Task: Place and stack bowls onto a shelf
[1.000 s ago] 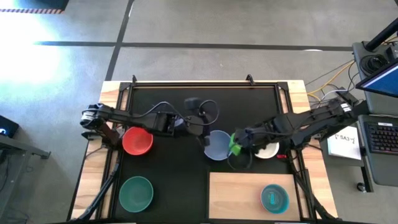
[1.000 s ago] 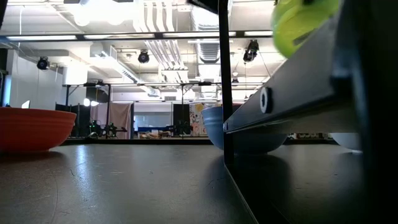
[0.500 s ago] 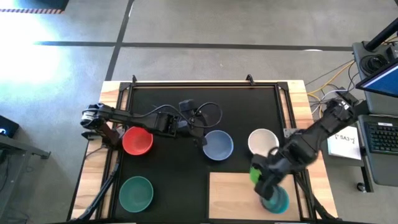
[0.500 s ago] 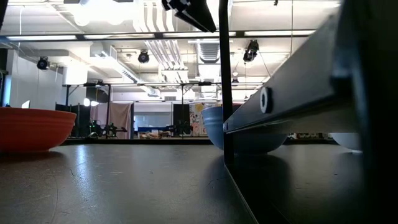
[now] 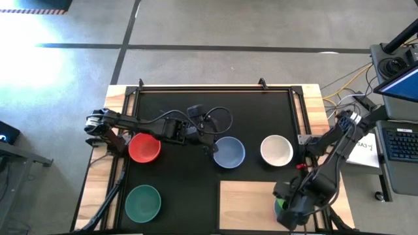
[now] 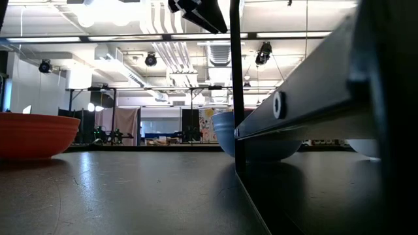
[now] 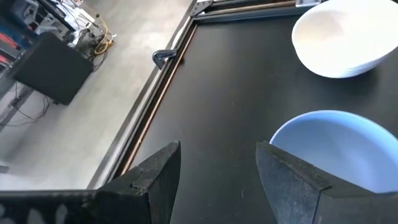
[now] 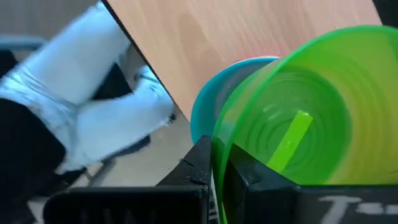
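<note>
At the lower right of the overhead frame, the right gripper [image 8: 217, 177] pinches the rim of the light green bowl [image 8: 298, 124] just over a blue bowl [image 8: 214, 102] on the shelf [image 5: 245, 196]; the left gripper [image 7: 217, 168], fingers spread, hovers mid-frame beside the periwinkle bowl [image 5: 229, 151]

- A large black mat [image 5: 196, 117] covers most of the desk [image 5: 116, 94], whose pale wood edges show along both sides.
- A grey floor [image 5: 228, 32] fills the upper part of the high view, crossed by a dark line.
- At the right edge of the frame sit a keyboard [image 5: 401, 145], a sheet of paper [image 5: 366, 149] and loose cables [image 5: 343, 85].
- In the low view, ceiling ducts and hanging lights [image 6: 151, 60] fill the upper half, with dark curtains [image 6: 127, 124] in the middle distance.
</note>
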Controlling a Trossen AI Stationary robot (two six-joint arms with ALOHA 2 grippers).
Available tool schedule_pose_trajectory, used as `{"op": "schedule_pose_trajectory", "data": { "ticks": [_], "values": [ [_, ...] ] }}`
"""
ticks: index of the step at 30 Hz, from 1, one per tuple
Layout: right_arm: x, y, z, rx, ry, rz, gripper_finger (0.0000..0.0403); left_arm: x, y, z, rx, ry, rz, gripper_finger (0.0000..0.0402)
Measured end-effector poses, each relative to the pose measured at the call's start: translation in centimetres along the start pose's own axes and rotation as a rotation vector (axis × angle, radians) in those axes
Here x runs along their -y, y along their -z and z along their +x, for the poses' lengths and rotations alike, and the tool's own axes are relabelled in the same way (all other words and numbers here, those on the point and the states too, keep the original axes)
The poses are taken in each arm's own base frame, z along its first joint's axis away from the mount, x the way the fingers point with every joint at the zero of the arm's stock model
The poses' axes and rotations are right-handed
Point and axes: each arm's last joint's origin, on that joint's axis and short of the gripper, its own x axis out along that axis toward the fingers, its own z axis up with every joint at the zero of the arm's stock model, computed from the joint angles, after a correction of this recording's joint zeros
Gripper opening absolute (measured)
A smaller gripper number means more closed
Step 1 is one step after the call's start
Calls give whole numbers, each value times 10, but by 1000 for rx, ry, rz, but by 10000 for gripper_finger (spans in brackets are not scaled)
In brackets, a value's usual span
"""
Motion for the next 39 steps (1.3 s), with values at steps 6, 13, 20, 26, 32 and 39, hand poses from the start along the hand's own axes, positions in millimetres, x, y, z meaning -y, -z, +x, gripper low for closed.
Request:
{"op": "schedule_pose_trajectory", "data": {
  "ticks": [6, 13, 20, 26, 32, 39],
  "values": [
    [-4, -1, 17, -37, 52, -122, 9, 0, 1, 0, -9, 0, -45, 192],
    [-8, -1, 36, -49, 101, -209, 9, 0, 6, 0, -51, -4, -85, 192],
    [-10, 14, 48, -117, 127, -212, 9, -1, 8, 0, -64, -7, -89, 192],
    [-15, 23, 39, -113, 107, -183, 9, -1, 8, 0, -66, -9, -85, 192],
    [-23, 25, 28, -68, 70, -200, 9, -1, 8, 0, -66, -9, -84, 192],
    [-25, 35, 29, -77, 51, -163, 9, -2, 8, 1, -66, -10, -80, 192]
  ]
}}
